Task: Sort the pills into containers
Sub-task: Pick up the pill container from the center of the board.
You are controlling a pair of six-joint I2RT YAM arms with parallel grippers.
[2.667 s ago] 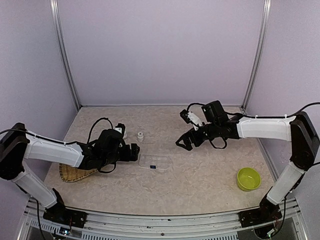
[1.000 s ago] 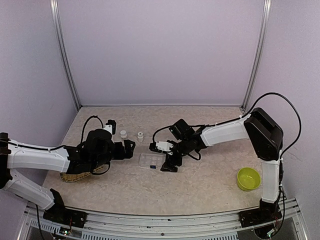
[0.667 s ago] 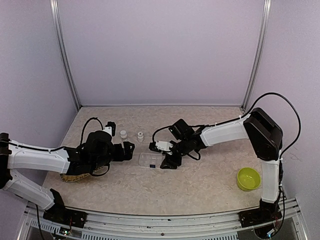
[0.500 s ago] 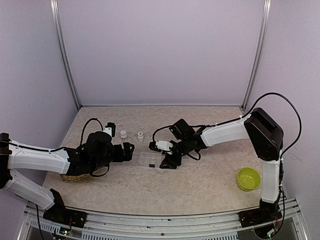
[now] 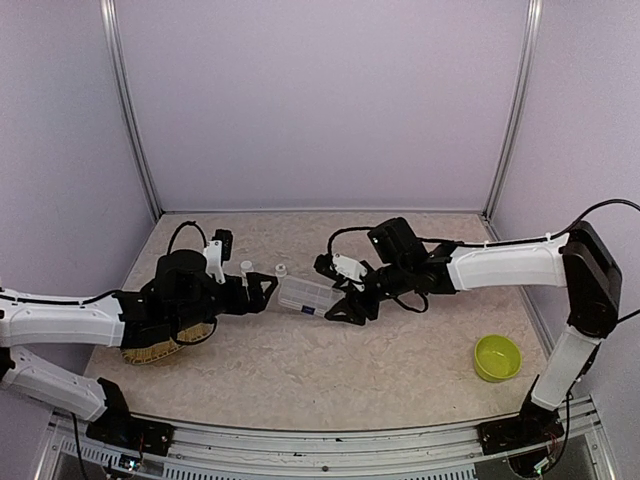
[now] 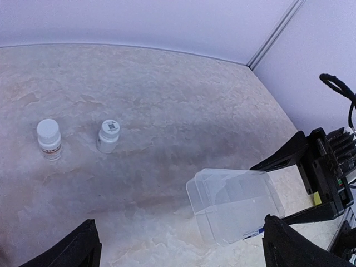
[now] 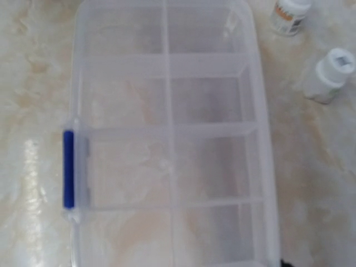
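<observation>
Both jaws of the right gripper are pinching a short end of the clear compartment box, likely light, stiff and slick, tilted aloft before the wide-spread left gripper.

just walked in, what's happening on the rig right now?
The right gripper grips the clear compartment box by one end, holding it tilted above the table. The left gripper is open, facing the box without touching it. Two small white bottles stand behind. The compartments in the right wrist view look empty.
</observation>
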